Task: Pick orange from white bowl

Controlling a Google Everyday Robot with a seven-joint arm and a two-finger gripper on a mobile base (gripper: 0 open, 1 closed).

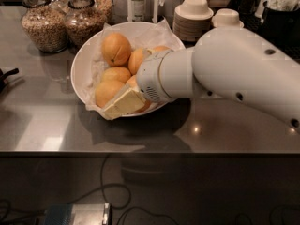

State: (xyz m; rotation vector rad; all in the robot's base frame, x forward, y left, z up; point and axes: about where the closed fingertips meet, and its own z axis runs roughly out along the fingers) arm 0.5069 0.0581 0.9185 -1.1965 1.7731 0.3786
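The white bowl [82,64], lined with crinkled white paper, stands on the steel counter and holds several oranges. The largest orange [116,48] lies at the back left of the bowl. Others lie in the middle [138,60], centre left [117,74] and front left [106,92]. My gripper [123,103], cream-coloured, is low over the bowl's front rim, right beside the front-left orange and over another orange that is mostly hidden. My thick white arm [234,74] reaches in from the right and hides the bowl's right side.
Two glass jars of grain [44,26] [85,25] stand at the back left. Stacked saucers with small white cups [193,16] [227,18] stand behind the arm. A dark container [281,20] is at the back right. The counter's front edge [140,149] runs across.
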